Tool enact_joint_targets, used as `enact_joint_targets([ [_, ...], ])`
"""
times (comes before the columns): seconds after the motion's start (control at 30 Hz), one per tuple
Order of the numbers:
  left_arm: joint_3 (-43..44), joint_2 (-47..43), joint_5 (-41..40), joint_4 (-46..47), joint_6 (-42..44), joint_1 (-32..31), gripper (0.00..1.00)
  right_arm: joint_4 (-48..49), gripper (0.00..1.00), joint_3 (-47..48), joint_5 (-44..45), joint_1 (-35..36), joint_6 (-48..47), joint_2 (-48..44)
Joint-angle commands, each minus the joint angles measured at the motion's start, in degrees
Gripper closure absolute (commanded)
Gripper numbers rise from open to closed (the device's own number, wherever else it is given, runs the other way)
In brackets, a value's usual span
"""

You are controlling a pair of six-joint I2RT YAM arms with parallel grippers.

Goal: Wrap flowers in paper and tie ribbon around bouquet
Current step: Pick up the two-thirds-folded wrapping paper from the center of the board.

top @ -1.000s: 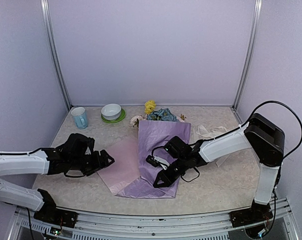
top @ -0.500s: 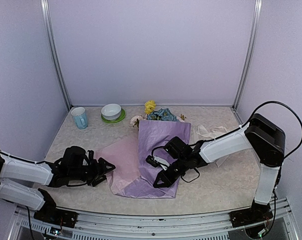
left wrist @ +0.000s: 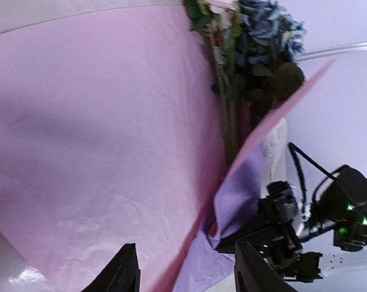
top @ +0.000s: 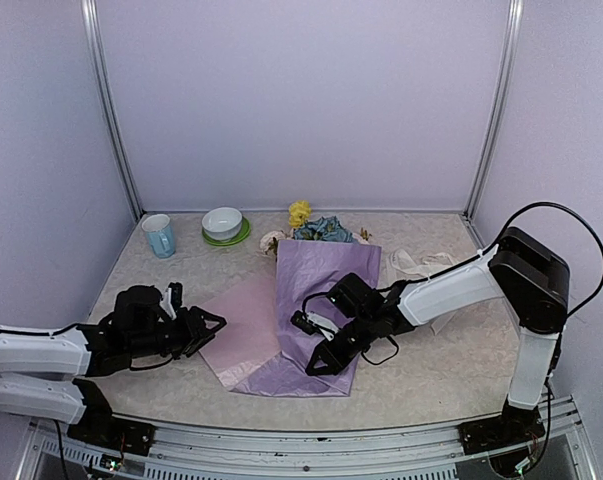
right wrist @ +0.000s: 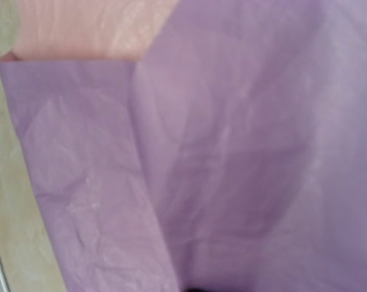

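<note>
On table [top: 451, 372] centre lay the paper [top: 326, 272], its right half folded over the flowers [top: 319, 229]. Only the heads stuck out past the far edge; the stems were hidden under the fold in the top view. The pink left flap lay flat. Left gripper [top: 209, 324] sat low at that flap's outer corner, jaws partway apart, nothing caught between its fingers [left wrist: 126, 272] in the wrist view, sheet visible beyond them. Couldn't tell if the tips touched the sheet. Right gripper [top: 319, 362] was closed, tips down on the near part of the folded lilac layer; couldn't tell if any paper was pinched. Ribbon [top: 421, 263] lay in a loose heap just right of the paper. Blue cup [top: 159, 236] and white bowl [top: 222, 221] on green saucer [top: 240, 238] stood far left.
</note>
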Motion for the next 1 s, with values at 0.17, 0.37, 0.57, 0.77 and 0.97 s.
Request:
enact_joint_targets([
  [0.17, 4.83, -8.38, -13.52, -27.11, -7.03, 1.32, 0.26, -4.81, 0.99, -0.6, 2.74, 1.02, -1.36, 2.13],
  [0.37, -1.63, -1.02, -6.22, -21.25, -13.37, 0.63, 0.13, -4.9, 0.99, -0.56, 3.02, 1.03, -1.32, 1.76],
  [0.57, -3.98, 1.85, -3.86, -11.32, -13.99, 1.28, 0.08, -4.61, 0.99, -1.31, 2.95, 1.1, -0.95, 1.58],
  [0.77, -5.85, 7.7, 0.14, 2.59, -15.01, 1.33, 0.1, -4.51, 1.0, -0.93, 2.86, 1.09, -1.05, 1.72],
  [0.97, -5.83, 5.44, -2.71, 5.12, -12.41, 0.84, 0.29, -4.29, 1.0, -1.19, 2.6, 1.09, -0.89, 1.95],
])
